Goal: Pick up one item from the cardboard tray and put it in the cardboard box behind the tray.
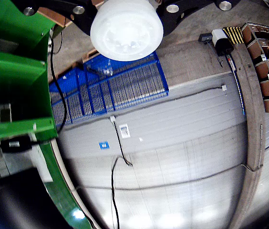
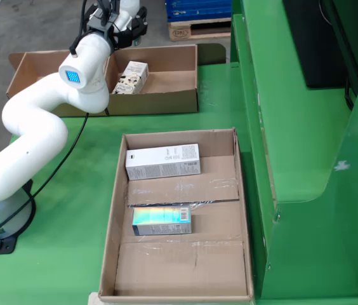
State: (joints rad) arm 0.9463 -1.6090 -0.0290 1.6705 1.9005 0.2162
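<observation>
Two boxed items lie in the cardboard tray (image 2: pixel 112 254) in the fixed view — a white carton (image 2: pixel 162 161) near the tray's far end and a smaller iridescent teal box (image 2: pixel 161 220) nearer the middle, apart from each other. Behind the tray stands the cardboard box (image 2: pixel 166 101), and a patterned white carton (image 2: pixel 131 77) rests inside it, tilted. The white arm (image 2: pixel 33 136) reaches over that box, its dark gripper (image 2: pixel 117 22) above the box's far left part — whether the jaws are parted or closed cannot be told, and nothing is visibly held. The gripper-mounted view points away at a grey wall, a blue mesh panel (image 1: pixel 108 88) and a white round part (image 1: pixel 126 29) at the top edge.
</observation>
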